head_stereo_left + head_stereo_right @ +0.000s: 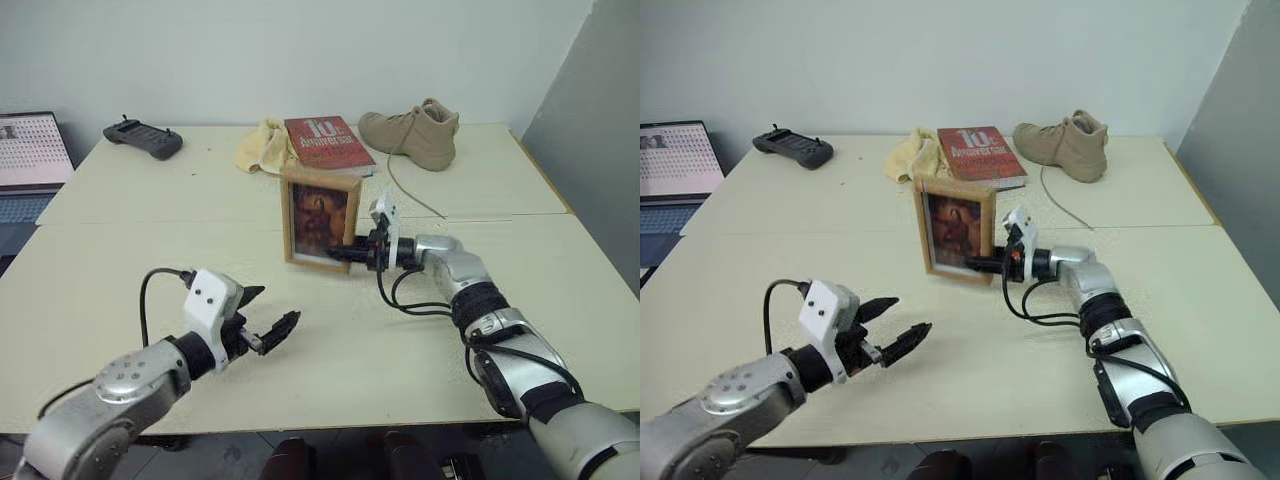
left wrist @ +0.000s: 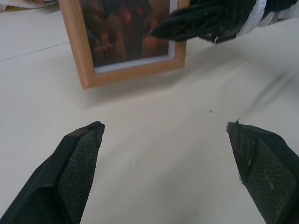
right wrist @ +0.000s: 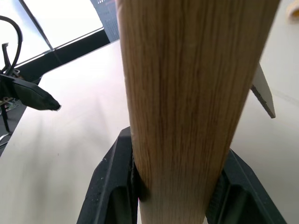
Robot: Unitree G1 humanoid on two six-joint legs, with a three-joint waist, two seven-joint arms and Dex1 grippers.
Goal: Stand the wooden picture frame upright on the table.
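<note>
Head view: wooden picture frame (image 1: 321, 220) upright mid-table (image 1: 140, 225), portrait facing near; right gripper (image 1: 345, 251) clamps its right edge. Left gripper (image 1: 265, 318) spread wide, empty, near-left.
Right wrist view: fingers (image 3: 110, 186) pinch wood edge.

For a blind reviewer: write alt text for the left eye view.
The wooden picture frame is held upright just above the table, its side clamped by the right gripper. The left gripper hovers open nearer the robot; a red book and boot lie behind.
</note>
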